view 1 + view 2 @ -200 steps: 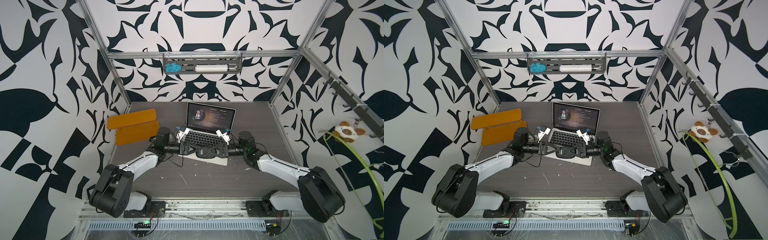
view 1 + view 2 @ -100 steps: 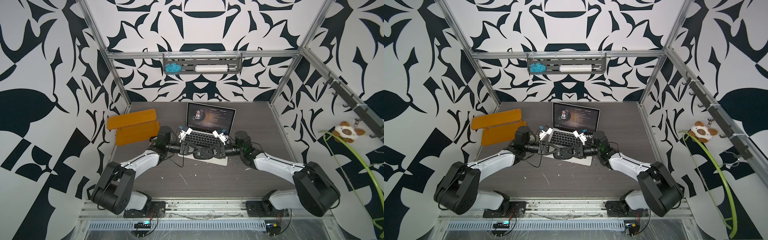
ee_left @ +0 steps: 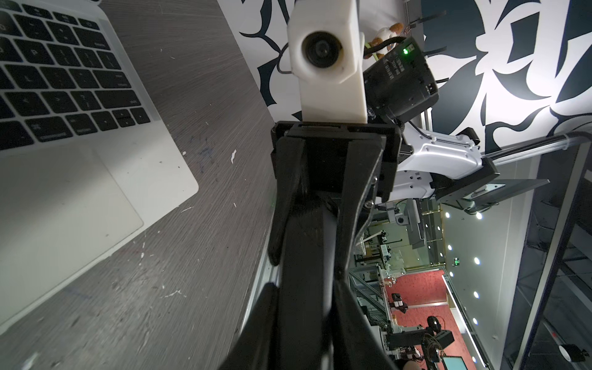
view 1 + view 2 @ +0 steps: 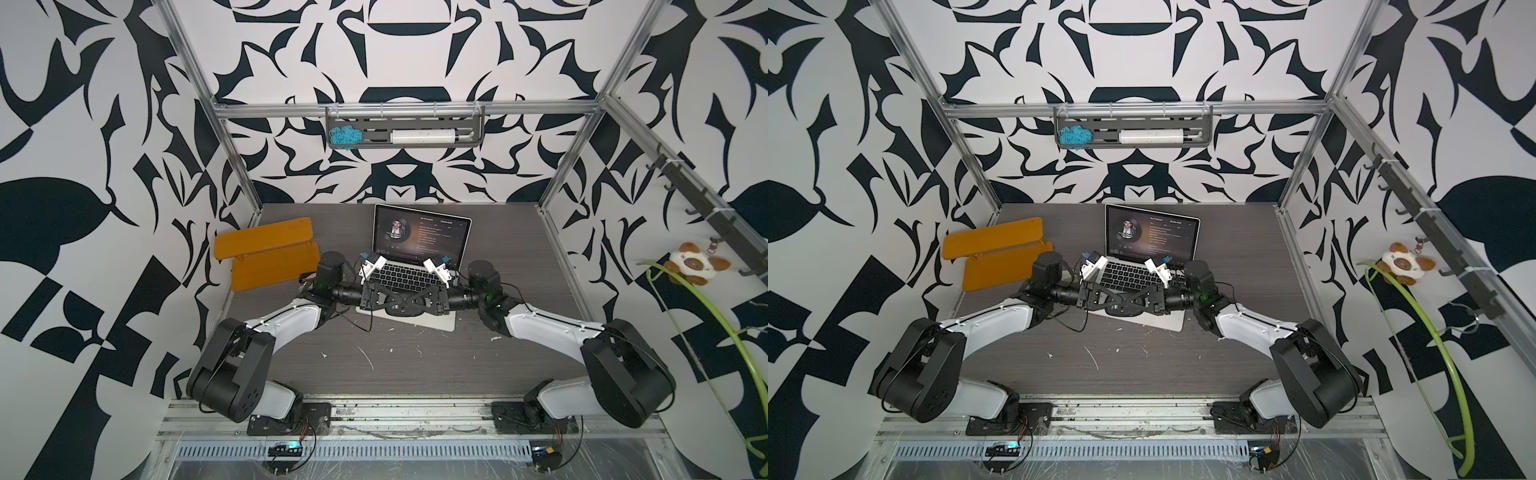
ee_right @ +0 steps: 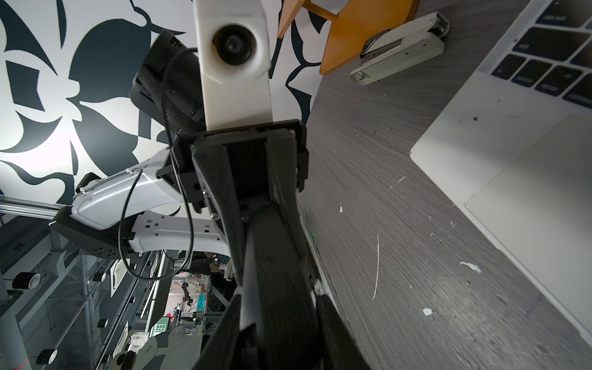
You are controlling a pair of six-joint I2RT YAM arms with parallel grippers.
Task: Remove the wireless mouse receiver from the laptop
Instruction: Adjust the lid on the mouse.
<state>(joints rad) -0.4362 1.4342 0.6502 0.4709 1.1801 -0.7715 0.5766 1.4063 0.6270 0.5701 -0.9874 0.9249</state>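
Note:
The silver laptop [image 4: 422, 237] [image 4: 1152, 232] stands open at mid-table, its dark player screen lit. Just above its front edge both grippers meet nose to nose, gripping a black oval computer mouse [image 4: 401, 311] [image 4: 1121, 309] from opposite ends. My left gripper [image 4: 384, 297] [image 3: 304, 288] has its fingers pressed on both sides of the mouse [image 3: 307, 243]. My right gripper [image 4: 419, 298] [image 5: 278, 298] is shut on the same mouse [image 5: 275, 256]. The wireless mouse receiver is hidden in every view.
An orange folded stand [image 4: 266, 253] lies left of the laptop, with a white stapler [image 5: 400, 48] beside it. A wall rack [image 4: 405, 133] hangs at the back; a plush toy [image 4: 694, 268] and green hose sit outside on the right. White scraps dot the table front.
My left gripper's jaws have stayed closed on the mouse. The right gripper has shifted slightly left with the mouse still in it.

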